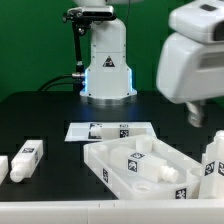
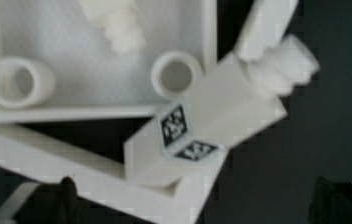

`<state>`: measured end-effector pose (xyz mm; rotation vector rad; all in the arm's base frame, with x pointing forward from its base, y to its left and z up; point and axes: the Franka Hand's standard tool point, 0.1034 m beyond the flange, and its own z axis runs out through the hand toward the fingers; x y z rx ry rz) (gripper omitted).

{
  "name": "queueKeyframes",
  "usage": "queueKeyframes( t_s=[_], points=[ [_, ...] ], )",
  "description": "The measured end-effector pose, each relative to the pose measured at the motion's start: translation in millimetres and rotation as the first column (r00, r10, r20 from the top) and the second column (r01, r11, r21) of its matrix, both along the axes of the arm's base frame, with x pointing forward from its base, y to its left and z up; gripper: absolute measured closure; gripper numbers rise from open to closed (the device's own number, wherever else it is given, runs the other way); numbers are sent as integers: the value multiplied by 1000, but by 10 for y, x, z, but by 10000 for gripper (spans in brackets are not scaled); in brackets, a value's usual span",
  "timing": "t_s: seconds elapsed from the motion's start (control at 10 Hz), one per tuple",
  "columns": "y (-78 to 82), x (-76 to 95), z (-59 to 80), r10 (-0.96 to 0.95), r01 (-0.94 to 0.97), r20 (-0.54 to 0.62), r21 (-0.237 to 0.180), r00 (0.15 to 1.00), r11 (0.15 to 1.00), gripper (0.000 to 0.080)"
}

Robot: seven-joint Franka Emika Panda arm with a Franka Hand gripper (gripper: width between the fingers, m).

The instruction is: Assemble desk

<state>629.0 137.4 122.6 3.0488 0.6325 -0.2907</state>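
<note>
One tabletop [image 1: 97, 158], four legs [image 1: 28, 153] (one cropped), one marker board [image 1: 84, 130].

A thin, flat marker board [image 1: 110, 130] lies on the black surface [image 1: 40, 115] near the middle of the exterior view. The board is white, with black-and-white square tags printed side by side on its face. Behind the surface stands a plain green backdrop [image 1: 30, 40]. In the wrist view the same dark surface [image 2: 342, 35] shows only as blurred patches.
</note>
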Motion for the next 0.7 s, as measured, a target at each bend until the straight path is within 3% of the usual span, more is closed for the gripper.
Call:
queueKeyframes(
  t_s=[0.5,0.7],
  points=[
    [8,-25,-40,-11,11,-7,-1,1000,1000,150],
    [47,-102,-244,-91,90,-26,-24,996,996,150]
  ],
)
